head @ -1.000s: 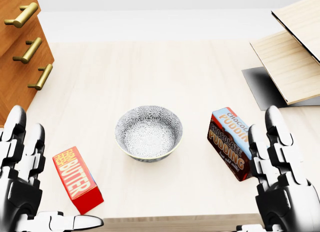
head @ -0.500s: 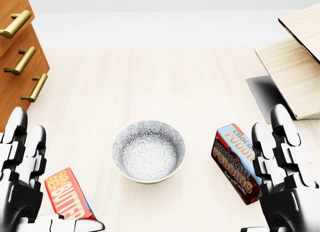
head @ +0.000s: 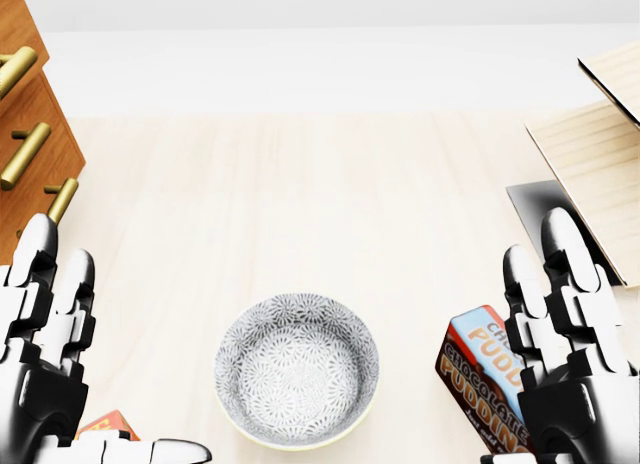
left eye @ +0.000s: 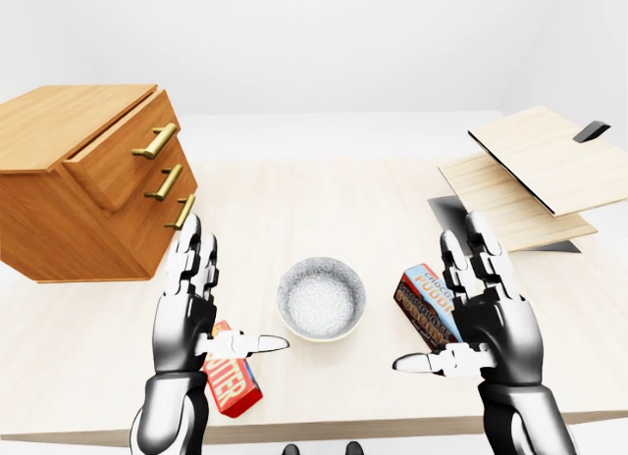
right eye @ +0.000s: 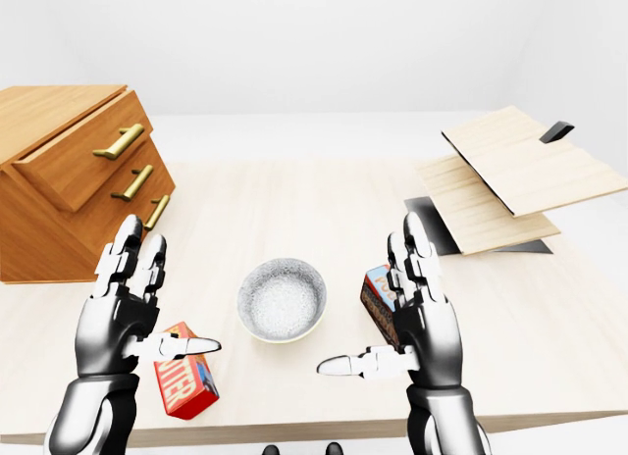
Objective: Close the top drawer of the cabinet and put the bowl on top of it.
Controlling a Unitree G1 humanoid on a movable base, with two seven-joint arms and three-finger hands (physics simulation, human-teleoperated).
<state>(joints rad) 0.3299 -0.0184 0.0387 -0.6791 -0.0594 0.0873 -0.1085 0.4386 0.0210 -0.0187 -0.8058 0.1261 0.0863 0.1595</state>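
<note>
The bowl point(head: 297, 384), grey-patterned with a pale rim and nothing in it, sits on the light wooden desk point(left eye: 324, 205) near its close edge, between the two raised robot hands and touching neither. The left robot hand point(left eye: 196, 313) is held upright with fingers spread apart and its thumb pointing toward the bowl; it grips nothing. The right robot hand point(left eye: 486, 318) mirrors it, fingers apart and empty. A red butter box point(right eye: 184, 381) lies on the desk just beside the left robot hand, and a chocolate pudding box point(left eye: 424, 308) stands tilted just left of the right robot hand. At the far left stands the wooden cabinet point(left eye: 59, 195), its top drawer point(left eye: 123, 156) pulled partly out, brass handles showing. At the far right, pale wooden boards point(left eye: 535, 176) lie stacked over a dark plate.
</note>
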